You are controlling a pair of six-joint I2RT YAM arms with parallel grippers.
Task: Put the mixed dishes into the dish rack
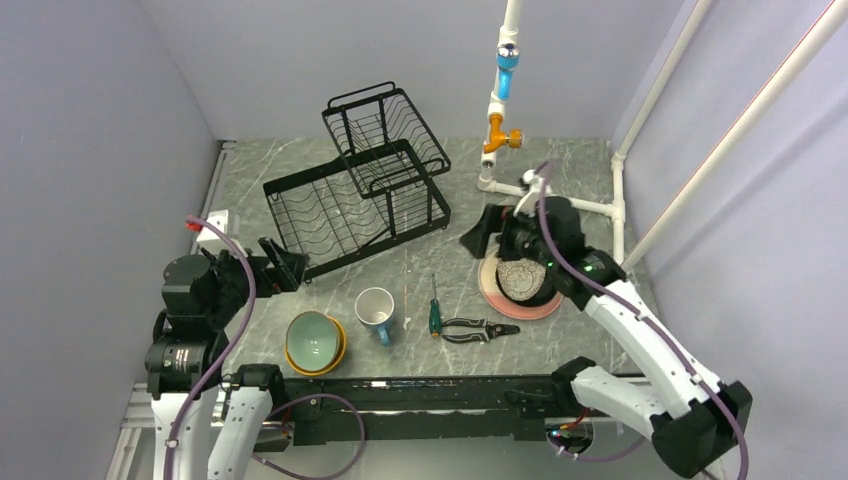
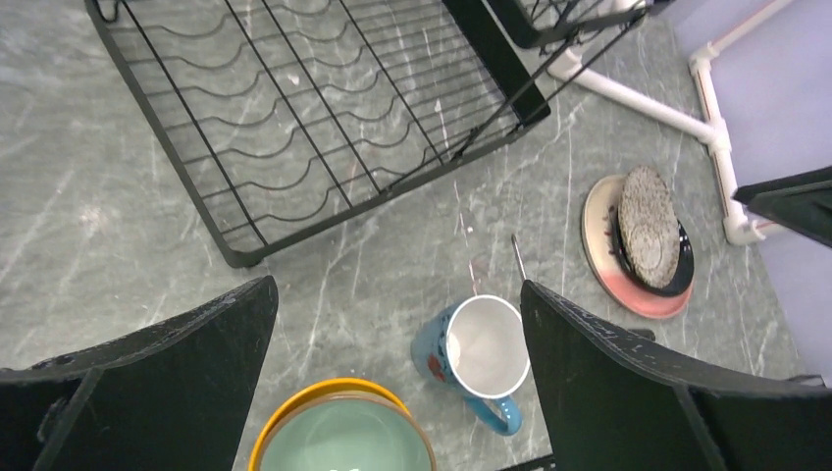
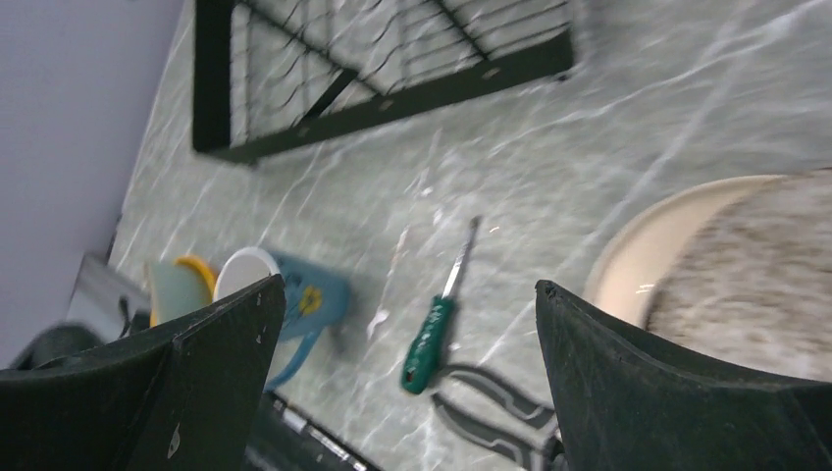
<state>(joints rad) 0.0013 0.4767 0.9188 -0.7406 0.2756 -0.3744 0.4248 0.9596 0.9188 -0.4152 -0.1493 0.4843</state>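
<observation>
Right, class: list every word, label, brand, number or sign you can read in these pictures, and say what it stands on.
No text can be read in any view.
white mug: a small yellow motif on its blue side, too blurred to tell whether it holds letters.
dish rack: no label or brand shows.

Three plates [image 1: 520, 281]; two bowls [image 1: 313, 341]; one mug [image 1: 375, 309]; one rack [image 1: 330, 215]

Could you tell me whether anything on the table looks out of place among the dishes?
Yes: a green-handled screwdriver and black pliers lie on the table between the white mug and the stack of plates. They are tools, not dishes. Nothing appears spilled or broken.
</observation>
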